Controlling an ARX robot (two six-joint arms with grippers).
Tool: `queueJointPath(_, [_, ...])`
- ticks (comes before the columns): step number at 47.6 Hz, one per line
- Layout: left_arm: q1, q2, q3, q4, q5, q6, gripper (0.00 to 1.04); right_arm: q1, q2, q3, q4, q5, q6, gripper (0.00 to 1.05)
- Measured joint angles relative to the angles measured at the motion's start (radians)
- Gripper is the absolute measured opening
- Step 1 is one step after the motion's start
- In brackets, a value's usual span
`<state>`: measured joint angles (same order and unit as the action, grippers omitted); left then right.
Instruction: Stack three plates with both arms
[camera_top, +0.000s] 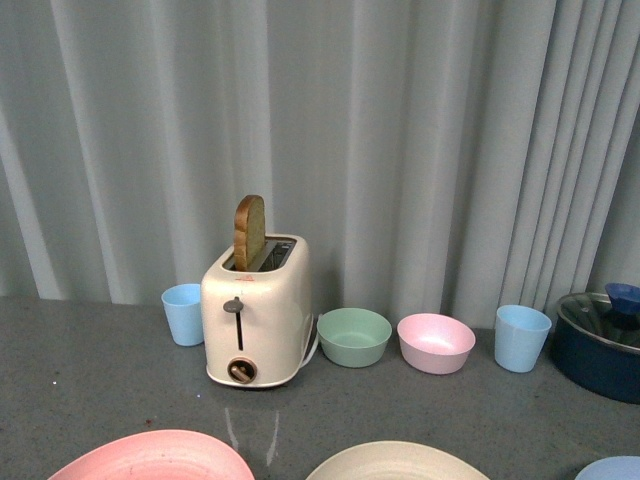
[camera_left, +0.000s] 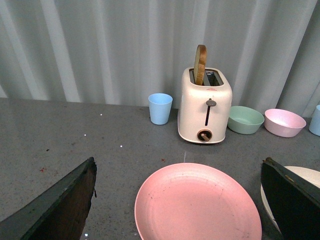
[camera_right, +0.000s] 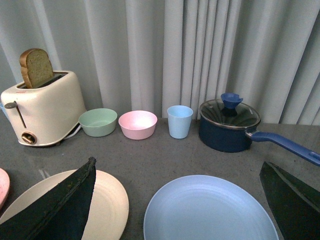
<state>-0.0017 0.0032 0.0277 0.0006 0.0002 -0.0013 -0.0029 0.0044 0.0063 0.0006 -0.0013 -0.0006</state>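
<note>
Pink, cream and light blue, the three plates lie flat and separate on the grey surface (camera_top: 80, 370), none on top of another. In the front view the pink plate (camera_top: 150, 455) fills the lower left of the frame, the cream plate (camera_top: 397, 462) sits at the lower centre, and the light blue plate (camera_top: 612, 468) shows only as a sliver in the lower right corner; the bottom edge cuts all three. The left wrist view shows the left tool (camera_left: 177, 165) above the pink plate, its two dark fingers (camera_left: 55, 205) spread wide apart and holding nothing. The right wrist view shows the right tool (camera_right: 177, 163) just as wide apart and empty, one finger over the cream plate and the light blue plate lying between the two. Neither arm appears in the front view. Further back, in the middle of the front frame, stands a cream toaster (camera_top: 257, 315) with a slice of bread (camera_top: 250, 232) upright in one slot. A light blue cup (camera_top: 183, 313) stands just beside it on the left. To its right come a green bowl (camera_top: 354, 336), a pink bowl (camera_top: 436, 342), a second light blue cup (camera_top: 522, 338) and, at the right edge, a dark blue pot (camera_top: 600, 345) with a glass lid. A pale pleated curtain (camera_top: 400, 120) fills the upper frame.
</note>
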Motion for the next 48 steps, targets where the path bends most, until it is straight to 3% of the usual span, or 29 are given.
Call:
queueJointPath(15, [0.001, 0.002, 0.001, -0.002, 0.004, 0.000, 0.98, 0.000, 0.000, 0.000, 0.000, 0.000, 0.000, 0.97])
queueJointPath(20, [0.071, 0.180, 0.114, -0.289, 0.215, -0.011, 0.98, 0.000, 0.000, 0.000, 0.000, 0.000, 0.000, 0.97])
queueJointPath(23, [0.099, 0.284, 0.157, -0.357, 0.282, -0.019, 0.98, 0.000, 0.000, 0.000, 0.000, -0.002, 0.000, 0.97])
queueJointPath(32, [0.135, 0.602, 0.336, -0.157, 0.367, -0.007, 0.98, 0.001, 0.000, 0.000, 0.000, 0.000, 0.000, 0.97])
queueJointPath(38, [0.122, 1.056, 0.600, -0.044, 0.319, 0.080, 0.98, 0.001, 0.000, 0.000, 0.000, 0.000, 0.000, 0.97])
queueJointPath(48, [0.124, 1.706, 0.959, -0.200, 0.218, 0.238, 0.98, 0.001, 0.000, 0.000, 0.000, 0.000, 0.000, 0.97])
